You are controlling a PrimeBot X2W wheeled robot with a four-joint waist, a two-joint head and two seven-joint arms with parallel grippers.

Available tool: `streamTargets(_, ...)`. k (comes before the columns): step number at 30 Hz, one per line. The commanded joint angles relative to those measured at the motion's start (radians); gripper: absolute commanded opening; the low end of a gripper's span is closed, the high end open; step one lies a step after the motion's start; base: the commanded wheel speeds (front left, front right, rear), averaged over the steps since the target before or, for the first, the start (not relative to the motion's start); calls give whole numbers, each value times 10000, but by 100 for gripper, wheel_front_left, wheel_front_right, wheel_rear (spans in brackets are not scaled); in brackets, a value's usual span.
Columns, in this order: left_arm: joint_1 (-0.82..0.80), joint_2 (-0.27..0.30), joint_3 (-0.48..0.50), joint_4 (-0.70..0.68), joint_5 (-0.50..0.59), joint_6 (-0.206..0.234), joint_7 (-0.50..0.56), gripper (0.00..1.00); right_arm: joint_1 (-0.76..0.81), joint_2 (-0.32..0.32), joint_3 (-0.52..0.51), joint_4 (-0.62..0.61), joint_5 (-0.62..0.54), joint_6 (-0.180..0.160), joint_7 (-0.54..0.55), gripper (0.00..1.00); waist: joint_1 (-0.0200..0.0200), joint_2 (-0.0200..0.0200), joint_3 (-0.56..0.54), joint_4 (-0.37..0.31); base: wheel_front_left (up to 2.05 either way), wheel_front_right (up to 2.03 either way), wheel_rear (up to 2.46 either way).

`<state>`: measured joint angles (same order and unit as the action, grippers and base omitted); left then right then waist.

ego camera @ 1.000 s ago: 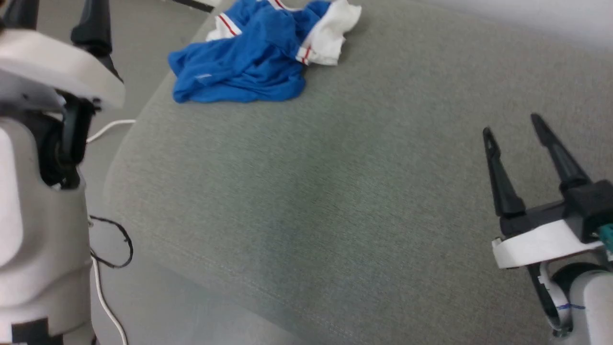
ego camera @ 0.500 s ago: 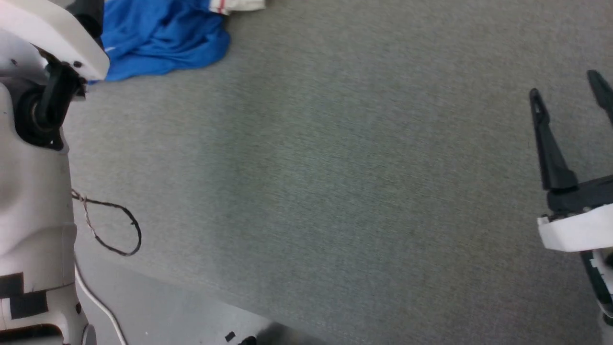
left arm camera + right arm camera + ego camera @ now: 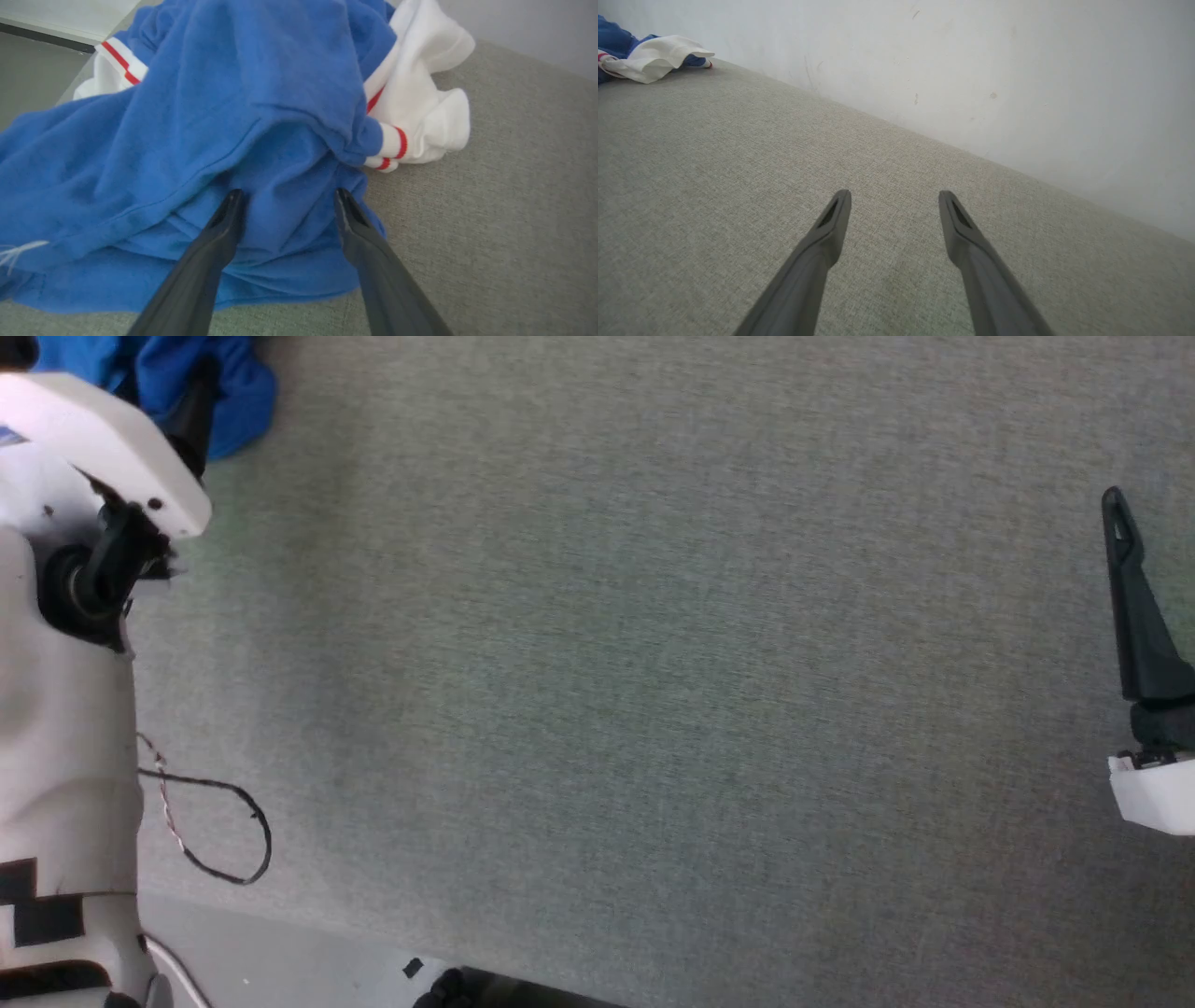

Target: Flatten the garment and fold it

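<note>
Crumpled royal-blue jersey T-shirt w/ white sleeve ends & red-striped trim lies bunched, not flat, near edge of grey woven fabric surface, left gripper spread wide w/ tips at its blue folds, right gripper spread wide, empty, well apart.

Most probably a robot test room or lab, not a lived-in home. Shown by a wide work surface covered with grey woven cloth, reaching up to a plain white wall with small scuffs and marks. Below the edge of the surface, smooth pale grey floor. Nearby, a loose black wire loop and a white cable. Farther off, a dark skirting strip at the foot of a pale wall. Hard to tell more exactly.
</note>
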<state>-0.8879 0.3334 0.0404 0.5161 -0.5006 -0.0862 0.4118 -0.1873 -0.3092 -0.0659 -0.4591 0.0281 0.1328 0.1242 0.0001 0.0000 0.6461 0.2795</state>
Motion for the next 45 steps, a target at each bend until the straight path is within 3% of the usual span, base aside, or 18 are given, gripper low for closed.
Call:
streamTargets(1,-125,169,57,286,35,90,-82,100,-55,-81,-69,-139,73,-21,38,100,-1,0,284,-408,0,0,0)
streamTargets(4,-147,314,-6,722,238,283,-140,100,-118,-140,-158,-239,97,-21,74,100,-1,0,375,-525,0,0,0)
streamTargets(5,-159,298,1,868,242,352,-152,91,-119,-138,-184,-262,97,-21,76,100,-1,0,394,-539,0,0,0)
streamTargets(6,-174,284,-6,997,236,382,-147,28,-112,-123,-197,-277,90,-21,73,100,-1,0,404,-548,0,0,0)
streamTargets(7,-192,318,-31,1090,267,378,-184,0,-103,-95,-214,-269,91,-21,65,100,-1,0,401,-552,0,0,0)
streamTargets(19,-539,1220,-255,745,1012,404,-1371,0,-231,405,63,448,170,-21,-436,100,-1,0,-437,-436,0,0,0)
streamTargets(31,-1165,2086,-710,-753,1383,54,-1213,0,44,1651,263,2131,181,-21,-1530,100,-1,0,-2884,-708,0,0,0)
streamTargets(38,-2174,2029,-1114,-1987,1240,-73,-377,0,426,2330,147,3013,220,-21,-2146,100,-1,0,-4213,-916,0,0,0)
streamTargets(45,-3312,1217,-1530,-2962,728,-21,543,0,632,2544,-124,3477,263,-21,-2514,100,-1,0,-4898,-1154,0,0,0)
